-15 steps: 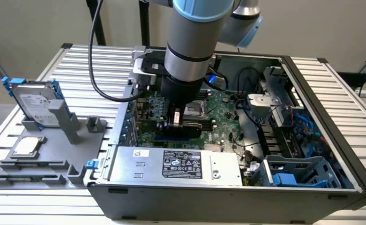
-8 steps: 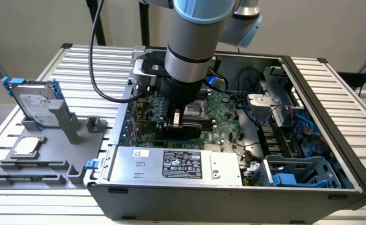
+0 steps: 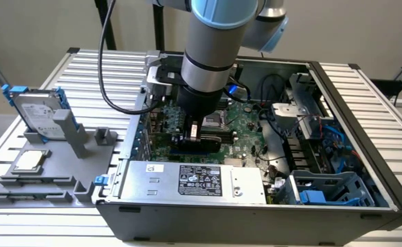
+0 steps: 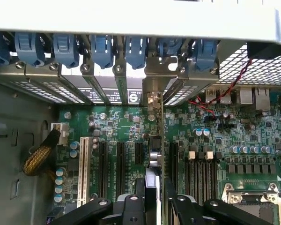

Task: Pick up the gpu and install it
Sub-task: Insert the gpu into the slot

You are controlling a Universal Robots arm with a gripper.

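The gpu stands on edge in the wrist view, a thin line running from between my fingers to its silver bracket at the case's rear slot openings. It sits among the black expansion slots of the green motherboard. Whether it is seated in a slot I cannot tell. My gripper is shut on the card's near end, one black finger on each face. In the exterior view the gripper reaches down into the open computer case, with the dark gpu below it.
Blue slot latches line the rear wall above the bracket. A white slot and a CPU socket flank the card. Outside the case, at the exterior view's left, a grey stand holds a hard drive and a CPU chip. The power supply fills the near side.
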